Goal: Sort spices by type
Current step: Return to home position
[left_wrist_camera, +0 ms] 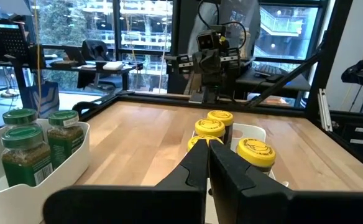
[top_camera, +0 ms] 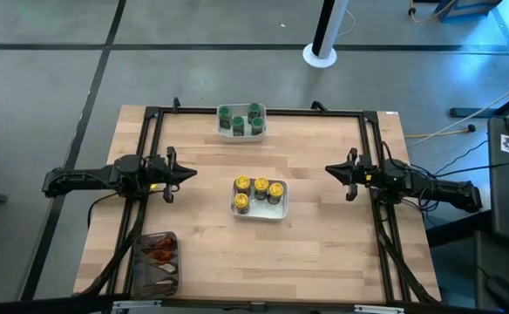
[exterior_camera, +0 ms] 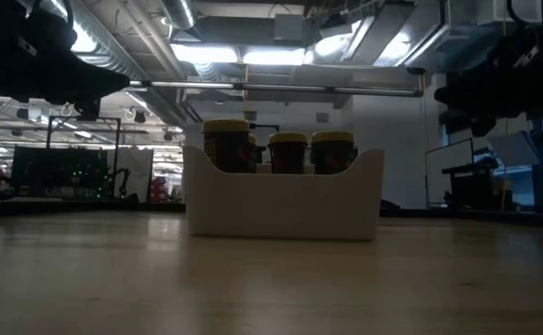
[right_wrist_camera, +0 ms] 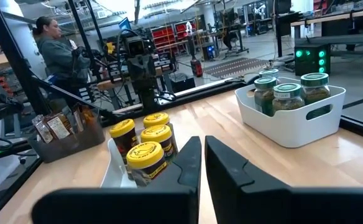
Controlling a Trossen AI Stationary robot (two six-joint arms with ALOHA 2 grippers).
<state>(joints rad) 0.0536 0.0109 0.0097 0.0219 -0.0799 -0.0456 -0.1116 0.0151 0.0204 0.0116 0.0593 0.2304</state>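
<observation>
Danger, likely slight: clipping white bowl (top_camera: 259, 215) of yellow-capped jars (top_camera: 261, 185) if sweeping low; left tool (top_camera: 188, 172) and right tool (top_camera: 329, 170) hovering pressed together, empty.

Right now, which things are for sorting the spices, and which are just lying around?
For the job: yellow-cap jars, green-cap jars, orange packets, the white bowls and the grey tray holding them.

Just there: white post on the floor, person beyond the table.
</observation>
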